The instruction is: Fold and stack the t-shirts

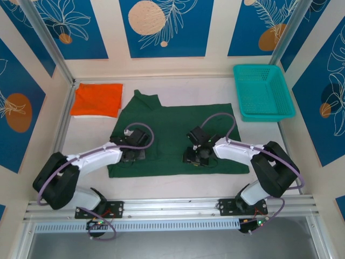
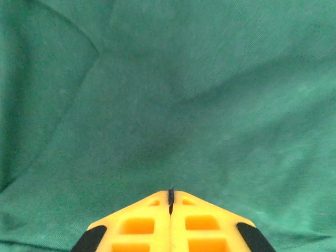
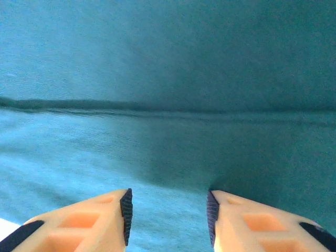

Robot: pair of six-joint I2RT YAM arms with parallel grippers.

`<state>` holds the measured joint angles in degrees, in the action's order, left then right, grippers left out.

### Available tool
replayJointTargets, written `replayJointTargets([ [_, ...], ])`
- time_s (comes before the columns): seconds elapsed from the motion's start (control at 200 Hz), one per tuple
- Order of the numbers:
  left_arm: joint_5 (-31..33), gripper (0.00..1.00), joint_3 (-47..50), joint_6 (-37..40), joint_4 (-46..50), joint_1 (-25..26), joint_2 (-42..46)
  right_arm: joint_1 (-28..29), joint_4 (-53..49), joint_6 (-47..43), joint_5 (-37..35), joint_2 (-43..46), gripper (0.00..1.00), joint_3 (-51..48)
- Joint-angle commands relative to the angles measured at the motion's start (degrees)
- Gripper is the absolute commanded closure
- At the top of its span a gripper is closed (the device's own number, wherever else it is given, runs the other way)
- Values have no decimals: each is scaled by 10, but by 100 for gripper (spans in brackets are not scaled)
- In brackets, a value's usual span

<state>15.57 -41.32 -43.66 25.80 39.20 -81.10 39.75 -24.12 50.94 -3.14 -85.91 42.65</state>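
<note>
green t-shirt (image 1: 178, 135) spread on pale table (image 1: 178, 89), blue-patterned walls (image 1: 164, 27); left pincer (image 2: 170, 198) closed, right pincer (image 3: 168, 203) parted.

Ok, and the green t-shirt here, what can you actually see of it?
The green t-shirt is dark, soft cloth, spread flat mid-table with shallow wrinkles and one short sleeve sticking out at its far left corner. It lies between the orange shirt and the basket. The left gripper, shut, sits low over its left part; the right gripper, open, hovers close above a straight fold or seam line. Whether either touches the cloth is unclear.
</note>
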Motion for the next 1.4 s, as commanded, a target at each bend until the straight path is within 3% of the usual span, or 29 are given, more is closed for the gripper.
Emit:
replayJointTargets([
  [0.0,5,95,32,-35,-18,5,-13,4,14,33,14,14,61,-11],
  [0.11,13,95,65,-61,-10,5,2,22,-9,62,-22,25,60,-17],
  [0.33,10,95,110,-86,42,20,55,41,-20,104,-2,-7,58,-49],
  [0.585,43,93,132,-134,142,64,159,152,-23,214,-31,38,57,-103],
  [0.72,71,85,126,-129,164,60,206,195,-33,266,-57,69,51,-99],
  [0.915,74,80,50,-71,169,17,183,187,-120,251,-134,116,29,-18],
  [1.065,1,67,-95,11,147,-45,113,96,-127,131,-157,150,22,48],
  [1.195,-123,62,-302,63,130,-127,-42,-72,-31,9,-66,157,22,62],
  [1.29,-123,57,-523,78,215,-159,-200,-156,11,-12,-56,153,21,73],
  [1.395,-145,56,-761,55,352,-207,-374,-182,-16,-24,-87,132,21,112],
])
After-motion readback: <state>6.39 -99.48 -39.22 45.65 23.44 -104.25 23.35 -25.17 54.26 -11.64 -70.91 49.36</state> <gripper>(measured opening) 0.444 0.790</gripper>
